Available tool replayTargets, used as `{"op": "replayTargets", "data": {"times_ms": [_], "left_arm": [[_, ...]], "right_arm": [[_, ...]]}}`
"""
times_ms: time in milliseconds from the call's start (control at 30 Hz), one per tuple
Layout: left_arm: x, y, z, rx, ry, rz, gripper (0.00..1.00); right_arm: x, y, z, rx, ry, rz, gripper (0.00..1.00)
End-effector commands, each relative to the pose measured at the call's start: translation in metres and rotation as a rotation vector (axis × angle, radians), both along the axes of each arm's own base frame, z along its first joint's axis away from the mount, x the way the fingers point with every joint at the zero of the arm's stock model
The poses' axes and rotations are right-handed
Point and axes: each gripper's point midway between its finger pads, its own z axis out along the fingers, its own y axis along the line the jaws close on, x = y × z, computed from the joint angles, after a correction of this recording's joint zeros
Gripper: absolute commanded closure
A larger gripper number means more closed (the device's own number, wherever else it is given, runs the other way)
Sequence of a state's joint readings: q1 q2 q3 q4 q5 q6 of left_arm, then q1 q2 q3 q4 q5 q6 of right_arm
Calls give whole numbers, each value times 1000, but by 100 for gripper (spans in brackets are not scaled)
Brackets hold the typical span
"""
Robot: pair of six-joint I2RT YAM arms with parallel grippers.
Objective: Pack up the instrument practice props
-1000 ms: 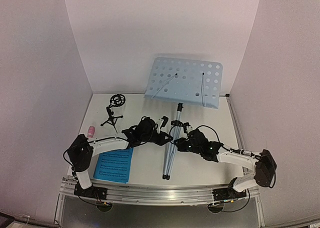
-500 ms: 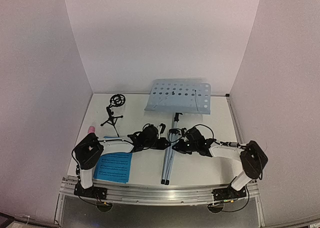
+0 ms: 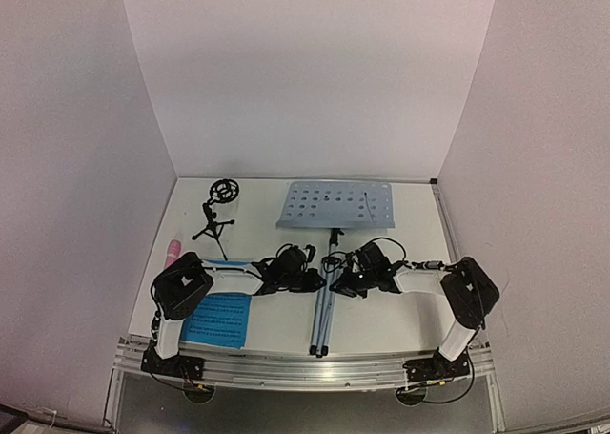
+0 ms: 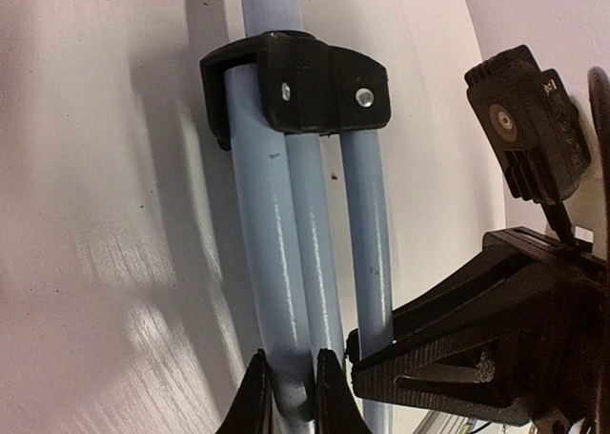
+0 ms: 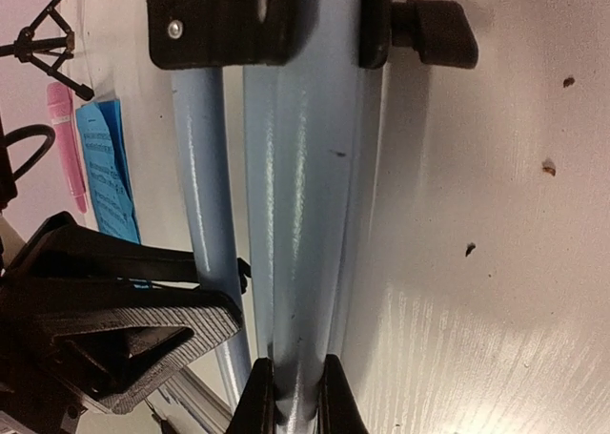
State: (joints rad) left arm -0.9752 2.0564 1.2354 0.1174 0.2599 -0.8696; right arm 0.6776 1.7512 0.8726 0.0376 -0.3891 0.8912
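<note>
The pale perforated music stand [image 3: 336, 203] lies tilted low toward the back wall, its folded silver tripod legs [image 3: 322, 305] running toward the front edge. My left gripper [image 3: 315, 279] is shut on one leg [image 4: 276, 291] from the left. My right gripper [image 3: 339, 283] is shut on another leg [image 5: 300, 262] from the right. The black tripod mic stand [image 3: 217, 215] with ring holder stands at the back left. The pink microphone [image 3: 172, 250] lies by the left wall. A blue sheet-music page [image 3: 216, 320] lies at the front left, partly under my left arm.
White walls close in the table on three sides. A metal rail [image 3: 305, 360] runs along the front edge. A black clamp collar [image 4: 295, 81] joins the legs just beyond my left fingers. The right gripper's body [image 4: 496, 348] sits close beside my left fingers.
The perforated desk has dropped from steeply raised to nearly flat against the table. Both grippers have moved toward the front edge with the legs and stay clamped on them.
</note>
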Motion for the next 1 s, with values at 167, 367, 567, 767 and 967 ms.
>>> {"op": "replayTargets", "data": {"times_ms": [167, 367, 567, 767, 967], "left_arm": [[18, -54, 97, -285, -247, -36, 100], [20, -57, 86, -285, -220, -20, 100], [23, -58, 78, -295, -194, 7, 99], [25, -57, 80, -300, -201, 20, 90], [28, -52, 85, -296, -212, 45, 89]], "right_arm": [[24, 31, 37, 192, -185, 152, 100], [33, 23, 28, 196, -149, 137, 100], [36, 16, 18, 141, -117, 120, 84], [39, 14, 33, 115, -143, 121, 61], [41, -7, 51, -20, -179, 83, 52]]}}
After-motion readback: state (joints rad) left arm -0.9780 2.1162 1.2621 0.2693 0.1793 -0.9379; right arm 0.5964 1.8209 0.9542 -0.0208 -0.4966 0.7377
